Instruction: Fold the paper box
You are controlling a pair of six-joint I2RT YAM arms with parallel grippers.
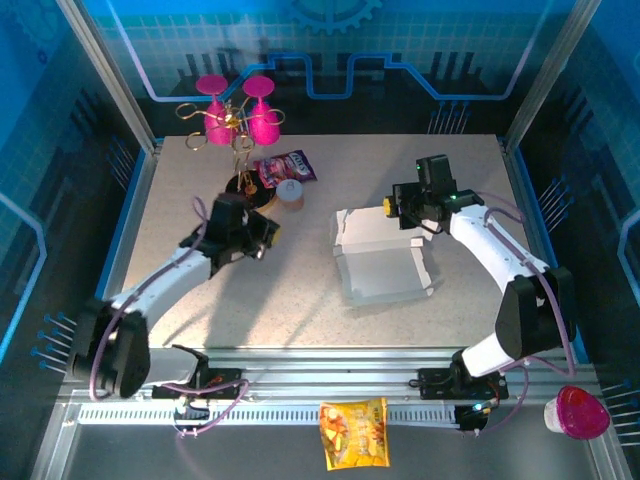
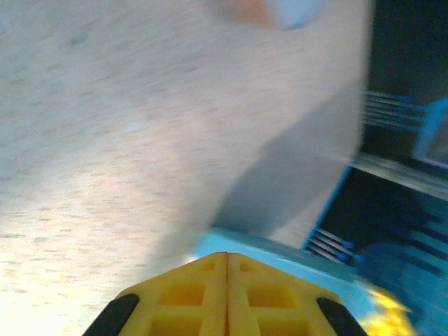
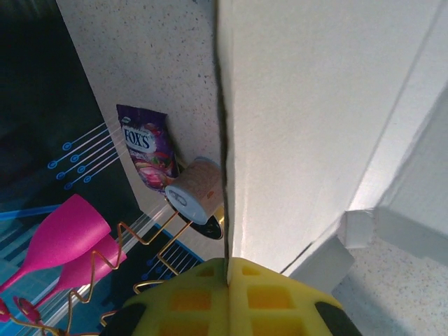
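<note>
Surroundings: on the far left of the table (image 1: pixel 200 300) stands a gold rack (image 1: pixel 238 140) hung with pink glasses (image 1: pixel 262 118). Just right of its base lie a purple candy packet (image 1: pixel 287 166) and a small cup (image 1: pixel 290 193) standing upright. All are well apart from the box. A yellow snack packet (image 1: pixel 353 433) lies on the near rail, and a pink-lidded cup (image 1: pixel 578 412) sits at the near right corner. Nothing lies between the claws and the box.

Box (image 1: pixel 385 265): right of table centre, partly formed into an open tray facing up, with pale inner faces. Its longer side runs left to right, the right end slightly farther from the bases. A far panel stands raised.

Right claw (image 1: pixel 393 208): at the box's far right side. Its wrist view shows the yellow fingers (image 3: pixel 189 301) closed, with the thin edge of a box panel (image 3: pixel 308 126) running into the seam between them, so it is gripping the box.

Left claw (image 1: pixel 265 237): left of the box, apart from it, above bare table. Its wrist view is blurred; the fingers (image 2: pixel 189 297) meet, closed on nothing.
</note>
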